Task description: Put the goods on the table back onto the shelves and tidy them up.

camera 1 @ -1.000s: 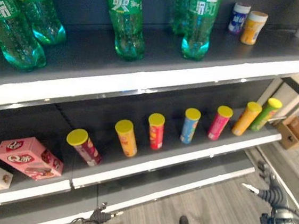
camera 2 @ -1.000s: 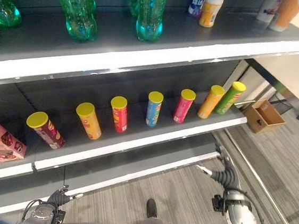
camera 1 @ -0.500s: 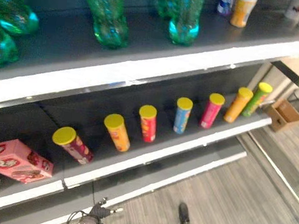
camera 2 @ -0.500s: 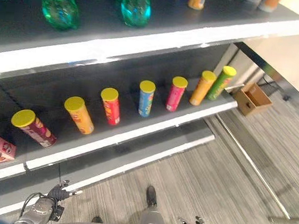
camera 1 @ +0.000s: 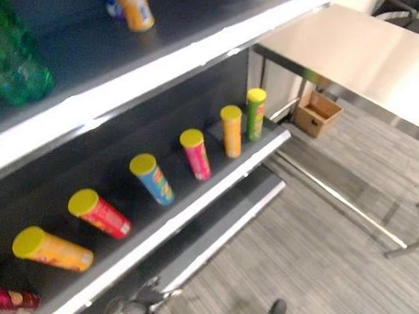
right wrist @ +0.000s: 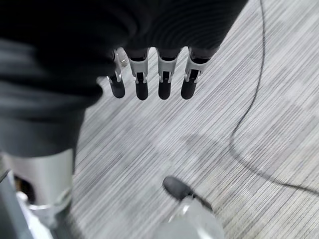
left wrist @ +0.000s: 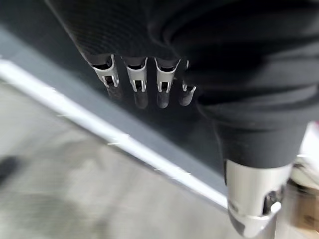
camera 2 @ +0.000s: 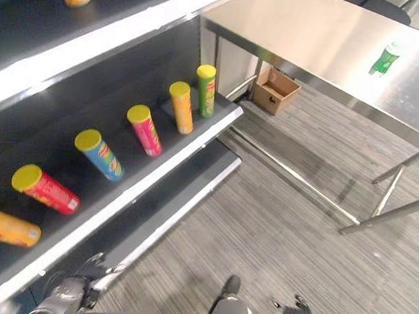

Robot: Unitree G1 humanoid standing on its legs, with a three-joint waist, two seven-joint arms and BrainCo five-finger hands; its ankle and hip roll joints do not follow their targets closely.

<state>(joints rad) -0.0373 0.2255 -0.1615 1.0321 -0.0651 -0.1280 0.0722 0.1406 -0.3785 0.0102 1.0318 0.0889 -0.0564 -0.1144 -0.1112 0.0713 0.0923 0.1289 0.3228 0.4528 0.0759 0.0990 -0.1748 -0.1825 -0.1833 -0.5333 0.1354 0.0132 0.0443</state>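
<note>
On table [camera 2: 319, 41], seemingly a green bottle [camera 2: 385, 59].

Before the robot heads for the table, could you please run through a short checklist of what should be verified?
1. Left hand free: ok, fingers relaxed and holding nothing, hanging by the shelf edge.
2. Right hand free: ok, fingers relaxed above the floor, nothing held.
3. Goods waiting on the steel table: ok, one green bottle stands near its middle.
4. Bottle within reach: not ok, it looks well beyond both hands.
5. Room on the shelf with the green bottle: cannot tell.
6. Lower shelf tidy: ok, the snack cans stand in an evenly spaced row.
</note>
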